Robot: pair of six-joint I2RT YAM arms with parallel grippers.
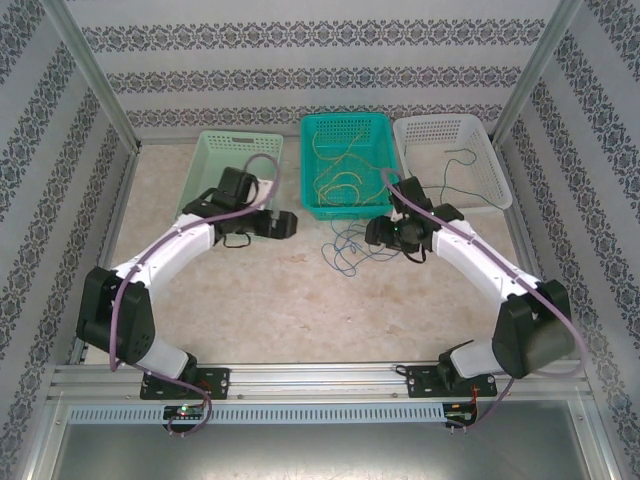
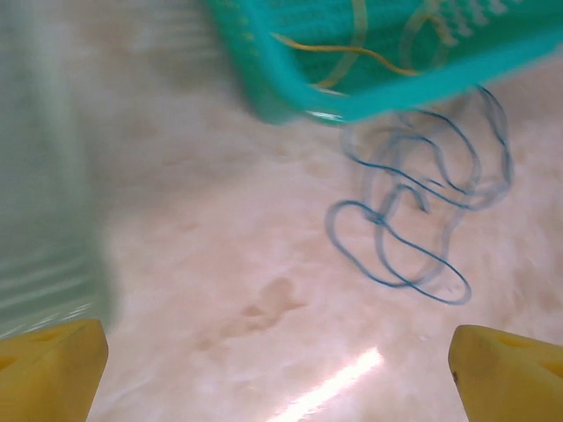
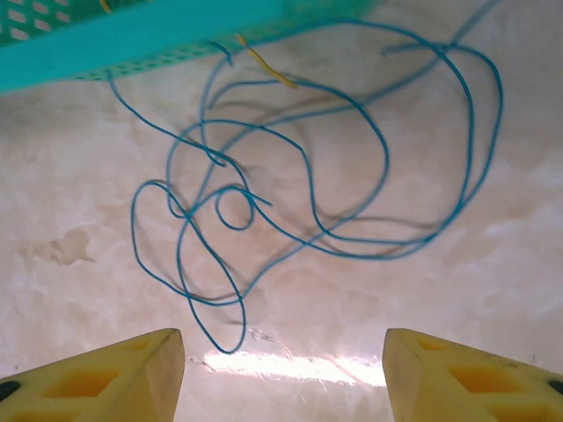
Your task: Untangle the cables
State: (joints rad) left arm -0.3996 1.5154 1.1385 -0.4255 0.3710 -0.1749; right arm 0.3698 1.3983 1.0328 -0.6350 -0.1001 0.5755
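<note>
Both sets of jaws are spread wide, nothing between them. The right gripper [image 3: 283, 352] hangs just over the blue cables [image 3: 303, 158], a loose tangle on the table [image 3: 493, 264] right against the teal basket [image 3: 132, 44] (a yellow cable end [image 3: 264, 63] pokes out there). The left gripper [image 2: 277, 347] faces the same tangle from the side, and more yellow cables [image 1: 340, 165] lie inside the basket.

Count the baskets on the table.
3. A pale green basket at the back left, a teal basket in the middle with yellow cables in it, and a white basket at the back right. None looks hidden.
</note>
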